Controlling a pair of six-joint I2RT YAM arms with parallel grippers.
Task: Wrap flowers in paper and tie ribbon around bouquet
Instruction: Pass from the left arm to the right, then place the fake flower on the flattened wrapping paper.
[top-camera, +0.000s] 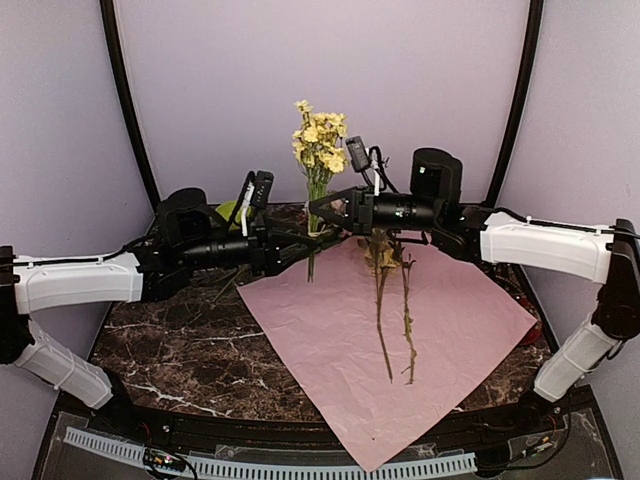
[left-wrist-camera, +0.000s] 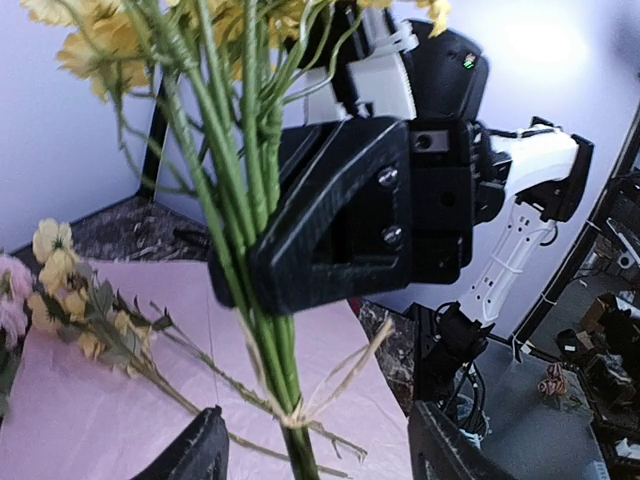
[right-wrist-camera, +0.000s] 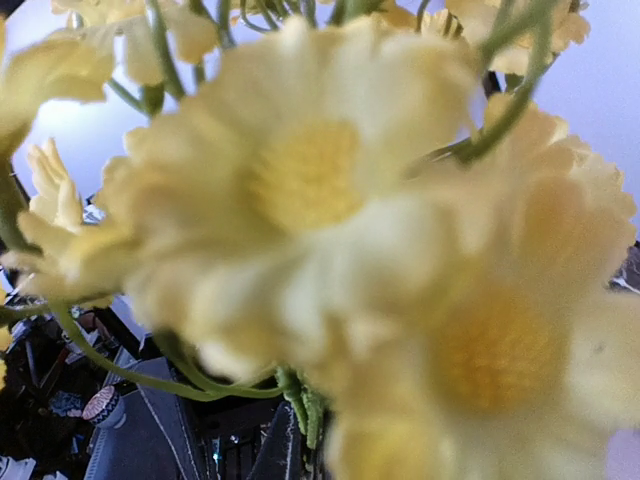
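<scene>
**Gripping yellow flowers (top-camera: 320, 135) upright over the paper (top-camera: 400, 340)**

Pinches the green stems with the right claw (top-camera: 318, 210), blooms up, above the paper's far corner on the bench (top-camera: 170, 350). Spreads the left claw (left-wrist-camera: 315, 452) wide, one finger on each side of the same stems, near a raffia tie (left-wrist-camera: 292, 412) and clear of them. Shows a second spray (top-camera: 390, 300) lying flat on the paper, heads toward the far side

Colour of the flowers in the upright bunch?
Pale yellow flowers, best seen close up in the right wrist view.
</scene>
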